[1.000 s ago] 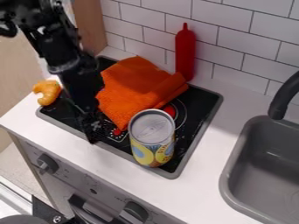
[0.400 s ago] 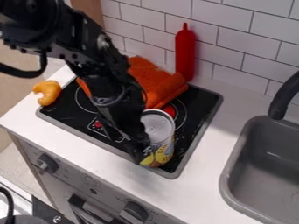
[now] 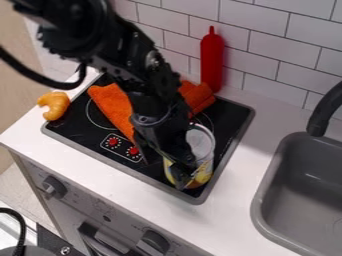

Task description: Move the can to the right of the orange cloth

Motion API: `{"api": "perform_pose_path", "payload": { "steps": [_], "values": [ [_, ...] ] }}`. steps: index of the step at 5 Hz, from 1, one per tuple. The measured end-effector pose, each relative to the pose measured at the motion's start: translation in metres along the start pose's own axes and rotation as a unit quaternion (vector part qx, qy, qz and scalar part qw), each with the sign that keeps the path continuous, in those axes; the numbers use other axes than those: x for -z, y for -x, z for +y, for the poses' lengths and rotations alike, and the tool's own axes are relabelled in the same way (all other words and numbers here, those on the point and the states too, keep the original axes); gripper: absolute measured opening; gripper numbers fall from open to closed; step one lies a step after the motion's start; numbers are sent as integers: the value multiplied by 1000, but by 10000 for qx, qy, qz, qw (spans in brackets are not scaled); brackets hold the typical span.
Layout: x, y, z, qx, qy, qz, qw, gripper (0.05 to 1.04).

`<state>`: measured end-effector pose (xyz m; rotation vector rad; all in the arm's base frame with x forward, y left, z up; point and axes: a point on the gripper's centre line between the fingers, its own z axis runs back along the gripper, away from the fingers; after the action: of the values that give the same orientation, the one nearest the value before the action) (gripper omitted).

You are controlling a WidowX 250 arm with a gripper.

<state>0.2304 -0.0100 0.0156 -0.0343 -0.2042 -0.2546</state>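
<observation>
Can (image 3: 202,141) right at hand (image 3: 175,172), left side partly hidden behind it, on hob (image 3: 73,123); can't tell if wide or narrow.

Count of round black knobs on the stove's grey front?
2. Left knob near the front's left end; right knob lower right, near the picture's bottom edge. More may be hidden past that edge.

The black pincer (image 3: 171,170) hangs at the left of the can (image 3: 203,145), perhaps touching it, over the stovetop (image 3: 79,128).
</observation>
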Motion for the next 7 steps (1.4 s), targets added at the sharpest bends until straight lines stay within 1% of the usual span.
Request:
{"api": "perform_pose_path", "payload": {
  "steps": [1,3,4,5,6,7],
  "values": [
    [7,-14,-4,-165,-61,42,9998,998],
    [11,-43,-11,-393,-33,-126,9991,998],
    [8,-55,-13,-485,-41,-276,9984,998],
    [9,-65,-13,-604,-9,-319,9977,998],
    [8,-66,-10,-694,84,-375,9968,998],
    [-4,-55,4,-765,70,-501,9958,998]
  ]
}}
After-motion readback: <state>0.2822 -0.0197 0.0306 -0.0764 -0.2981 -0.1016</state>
